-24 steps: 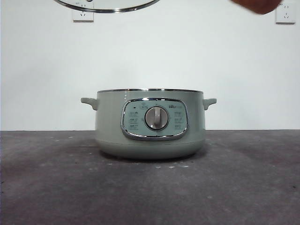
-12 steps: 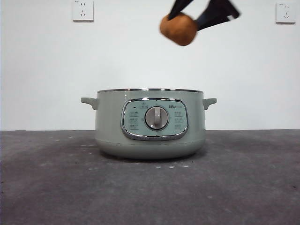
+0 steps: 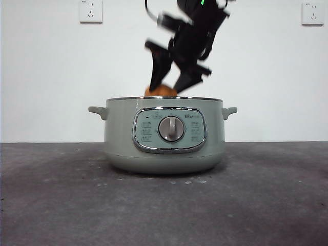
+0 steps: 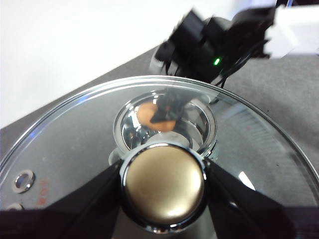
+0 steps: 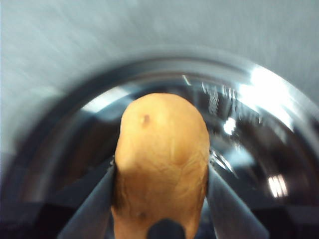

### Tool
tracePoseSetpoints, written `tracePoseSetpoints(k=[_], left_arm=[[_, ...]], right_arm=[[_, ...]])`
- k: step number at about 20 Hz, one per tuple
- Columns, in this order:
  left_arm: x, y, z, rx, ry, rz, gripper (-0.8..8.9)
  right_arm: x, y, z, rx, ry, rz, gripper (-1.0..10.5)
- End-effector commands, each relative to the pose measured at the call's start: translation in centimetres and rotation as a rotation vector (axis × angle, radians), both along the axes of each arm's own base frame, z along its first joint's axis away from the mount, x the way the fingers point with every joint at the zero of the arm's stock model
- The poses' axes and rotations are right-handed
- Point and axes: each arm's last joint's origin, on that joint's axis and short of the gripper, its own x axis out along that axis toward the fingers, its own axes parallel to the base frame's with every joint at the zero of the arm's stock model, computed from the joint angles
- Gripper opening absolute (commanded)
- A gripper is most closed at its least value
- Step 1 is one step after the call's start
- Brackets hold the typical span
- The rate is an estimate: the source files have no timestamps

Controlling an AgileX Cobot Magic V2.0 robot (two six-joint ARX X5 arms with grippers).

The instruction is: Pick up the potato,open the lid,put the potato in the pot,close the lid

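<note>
The right gripper, pinching the potato, has descended from above to the pot rim at table centre. The left gripper clamps the lid knob, held aloft. Release comes next.

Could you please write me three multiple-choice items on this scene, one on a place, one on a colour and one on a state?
1. Where is the potato?
A. on the table
B. at the rim of the pot, in the right pincer
C. beside the pot

2. What colour is the pot's body?
A. red
B. black
C. pale sage-green

3. What is the state of the lid?
A. shut on the pot
B. held off the pot by the left pincer
C. flat on the table

Answers: 1 B, the front view shows it just above the rim. 2 C, plain in the front view. 3 B, jaws flank its knob.
</note>
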Motion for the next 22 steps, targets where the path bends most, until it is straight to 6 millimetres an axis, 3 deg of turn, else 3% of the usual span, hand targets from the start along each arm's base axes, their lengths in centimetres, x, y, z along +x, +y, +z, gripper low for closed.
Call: tracePoseSetpoints(k=[1,6,9,11,12,13,14,18,22], left_arm=[[-0.8,0.3,0.7,-0.029,-0.061,-0.002,-0.07],[-0.9,0.3,0.7,-0.027,-0.056,-0.003,-0.07],[-0.9,0.3,0.6,-0.027,-0.056,-0.003,-0.07],[-0.9,0.3,0.6,-0.026,-0.054,-0.003,-0.07],[-0.9,0.3,0.6,-0.026,-0.054,-0.003,-0.07],[-0.9,0.3,0.6,-0.026,-0.053,-0.003,-0.08],[-0.9,0.3,0.6,-0.026,-0.053,-0.003,-0.08],[-0.9,0.3,0.6,-0.03,-0.051,-0.006,-0.08],[-0.8,0.3,0.6,-0.03,-0.052,-0.006,-0.08]], right_arm=[[0.6,0.9,-2.4,-0.047,0.025,0.018,-0.2],[0.9,1.8,-6.1,-0.134,0.096,0.023,-0.2],[0.6,2.2,-7.1,-0.194,0.116,0.032,-0.1],[0.3,2.8,-7.0,-0.189,0.109,0.044,0.9],[0.3,2.8,-6.6,-0.186,0.104,0.043,2.7],[0.3,2.9,-6.0,-0.18,0.098,0.041,4.4],[0.2,3.1,-5.1,-0.175,0.091,0.048,4.8],[-0.5,2.7,1.0,-0.171,0.087,0.048,4.8],[-3.8,0.6,8.2,-0.187,0.115,0.049,4.7]])
